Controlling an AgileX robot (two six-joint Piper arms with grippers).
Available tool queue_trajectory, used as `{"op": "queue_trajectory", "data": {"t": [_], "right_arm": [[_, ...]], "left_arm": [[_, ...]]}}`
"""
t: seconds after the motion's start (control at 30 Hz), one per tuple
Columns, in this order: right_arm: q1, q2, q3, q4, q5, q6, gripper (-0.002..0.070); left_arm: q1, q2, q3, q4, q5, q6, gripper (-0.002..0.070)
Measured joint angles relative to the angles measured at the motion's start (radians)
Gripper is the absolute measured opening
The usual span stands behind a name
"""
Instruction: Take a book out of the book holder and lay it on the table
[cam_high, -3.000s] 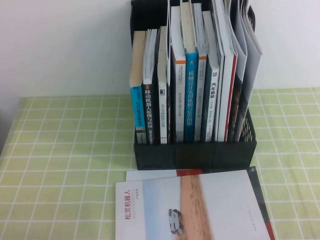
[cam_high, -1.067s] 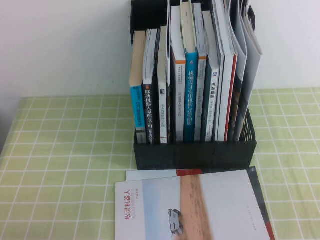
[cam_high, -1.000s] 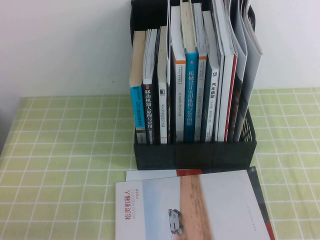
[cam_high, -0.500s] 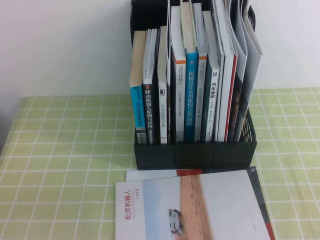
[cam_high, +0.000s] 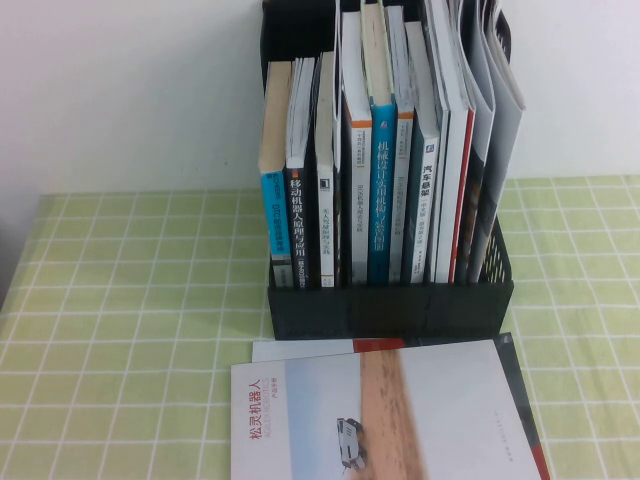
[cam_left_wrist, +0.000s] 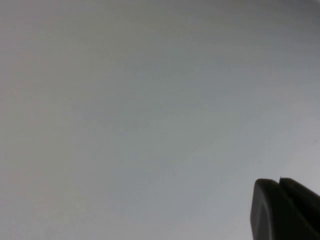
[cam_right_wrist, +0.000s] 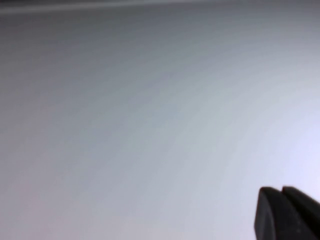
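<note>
The book (cam_high: 440, 410), a white brochure with a red Chinese title, a pale tan band and a small vehicle picture, lies flat on the table (cam_high: 120, 330) in front of the book holder (cam_high: 390, 310). The black holder stands upright, full of thick books and brochures. Neither gripper shows in the high view. In the left wrist view my left gripper (cam_left_wrist: 279, 181) shows only as dark tips pressed together against a plain grey-white surface. In the right wrist view my right gripper (cam_right_wrist: 281, 189) looks the same, tips together, holding nothing.
A second brochure (cam_high: 300, 349) with a redder band peeks out from under the book's far edge. Thick books with coloured spines (cam_high: 380, 190) fill the holder, and floppy brochures (cam_high: 495, 130) lean at its right. A white wall stands behind.
</note>
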Motion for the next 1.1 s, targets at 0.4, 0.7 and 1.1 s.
{"op": "queue_trajectory", "data": {"t": [0.4, 0.7, 1.1], "right_arm": [[0.000, 0.035, -0.505, 0.041, 0.425, 0.228, -0.0002], [0.000, 0.373, -0.889, 0.047, 0.891, -0.084, -0.0002], [0.029, 0.731, -1.140, -0.006, 1.529, -0.238, -0.0002]], "left_arm": [[0.000, 0.115, -0.558, 0.212, 0.522, -0.002, -0.0003], [0.000, 0.364, -0.736, 0.237, 0.881, -0.004, -0.0003], [0.000, 0.541, -0.736, 0.252, 1.258, 0.046, -0.0003]]}}
